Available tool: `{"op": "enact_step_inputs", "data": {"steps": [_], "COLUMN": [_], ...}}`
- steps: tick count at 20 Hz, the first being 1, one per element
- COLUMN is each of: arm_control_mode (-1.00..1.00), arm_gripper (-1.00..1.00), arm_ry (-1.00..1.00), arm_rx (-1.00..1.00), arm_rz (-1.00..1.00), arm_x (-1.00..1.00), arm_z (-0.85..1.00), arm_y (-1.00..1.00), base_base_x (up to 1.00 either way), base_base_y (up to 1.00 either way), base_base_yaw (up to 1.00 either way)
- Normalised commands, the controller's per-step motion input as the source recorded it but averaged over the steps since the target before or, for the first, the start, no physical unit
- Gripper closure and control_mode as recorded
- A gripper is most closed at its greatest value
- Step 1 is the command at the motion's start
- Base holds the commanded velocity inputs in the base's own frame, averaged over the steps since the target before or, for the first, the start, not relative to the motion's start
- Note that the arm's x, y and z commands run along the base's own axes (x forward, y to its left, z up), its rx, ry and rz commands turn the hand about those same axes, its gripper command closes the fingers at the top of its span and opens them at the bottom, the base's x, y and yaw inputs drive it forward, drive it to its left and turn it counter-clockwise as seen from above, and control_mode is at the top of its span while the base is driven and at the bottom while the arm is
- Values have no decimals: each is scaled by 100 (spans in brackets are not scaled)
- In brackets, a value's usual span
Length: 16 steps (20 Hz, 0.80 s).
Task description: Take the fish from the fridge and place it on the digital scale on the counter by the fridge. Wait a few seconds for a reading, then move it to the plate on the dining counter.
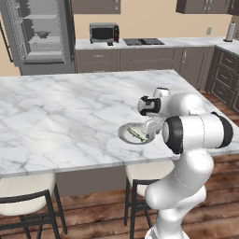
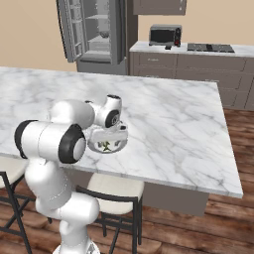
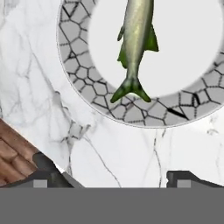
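The olive-yellow fish (image 3: 136, 35) lies on the round plate (image 3: 87, 92), its tail toward the rim. The plate (image 1: 123, 133) rests near the front edge of the dining counter (image 1: 70, 116), with the fish (image 1: 135, 134) on it. My gripper (image 1: 150, 127) hovers just above the plate's near side, open, with nothing between its fingertips (image 3: 43, 175). From the right I see the gripper (image 2: 110, 133) over the plate (image 2: 94, 145). The fridge (image 1: 42, 37) stands open at the back left. A small black digital scale (image 1: 110, 44) sits on the counter (image 1: 140, 44) by it.
A grey toaster oven (image 1: 103, 32) stands behind the scale, a cooktop (image 1: 144, 41) to its right. Pale stools (image 1: 23, 191) stand under the island's front edge, one (image 2: 116, 191) right below the plate. Wood floor shows past the edge (image 3: 13, 153).
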Motion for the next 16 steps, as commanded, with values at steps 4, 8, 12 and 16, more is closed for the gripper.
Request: {"op": "enact_step_inputs", "data": {"steps": [4, 8, 12, 16], "arm_control_mode": [-100, -100, -100, -100], "arm_gripper": [-100, -100, -100, -100], "arm_ry": [-36, -26, -4, 0], "arm_rx": [5, 0, -3, -6], "arm_rz": [10, 6, 5, 0], "arm_x": [-100, -100, -99, -73], "arm_z": [23, 56, 86, 100], "arm_y": [-1, 0, 1, 8], "base_base_x": [0, 0, 0, 0], "base_base_y": [0, 0, 0, 0], "base_base_yaw": [0, 0, 0, 0]}}
